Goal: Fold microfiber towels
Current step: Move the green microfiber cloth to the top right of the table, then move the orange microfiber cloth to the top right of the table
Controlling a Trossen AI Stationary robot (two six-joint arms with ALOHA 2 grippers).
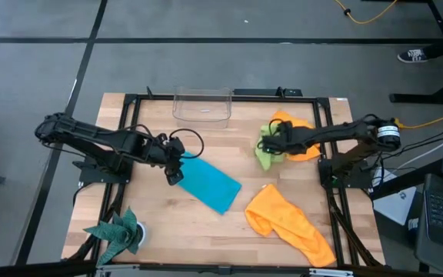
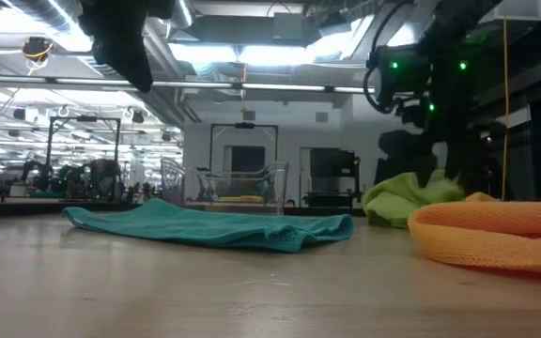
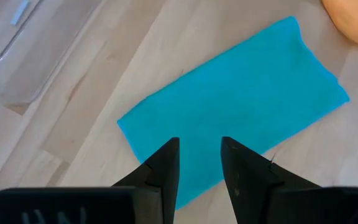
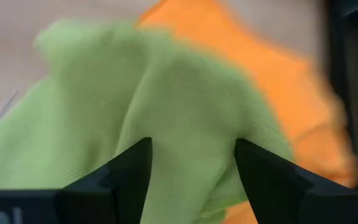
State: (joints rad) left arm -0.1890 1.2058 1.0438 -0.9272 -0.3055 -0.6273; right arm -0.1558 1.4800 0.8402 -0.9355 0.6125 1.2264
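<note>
A turquoise-blue towel (image 1: 212,185) lies flat on the wooden table as a long rectangle. My left gripper (image 1: 175,173) hangs open above its left end, well clear of it in the low view (image 2: 134,61), with the cloth below the fingers (image 3: 199,163). A lime-green towel (image 1: 264,159) lies bunched at the right, leaning on an orange towel (image 1: 302,142). My right gripper (image 4: 192,165) stands open low over a hump of the green towel (image 4: 166,99). A second orange towel (image 1: 291,223) lies crumpled near the front right. My right gripper comes slanting down from the table's right, with a raised fold of the lime-green towel (image 4: 191,124) between its open fingers. I cannot tell whether the fingers touch the cloth.
A clear plastic bin (image 1: 202,106) stands at the far edge, centre. A dark teal spiky-leaved potted plant stands at the front left corner. Black frame rails (image 1: 129,100) run around the tabletop. Bare wood shows between the blue towel and the green one.
</note>
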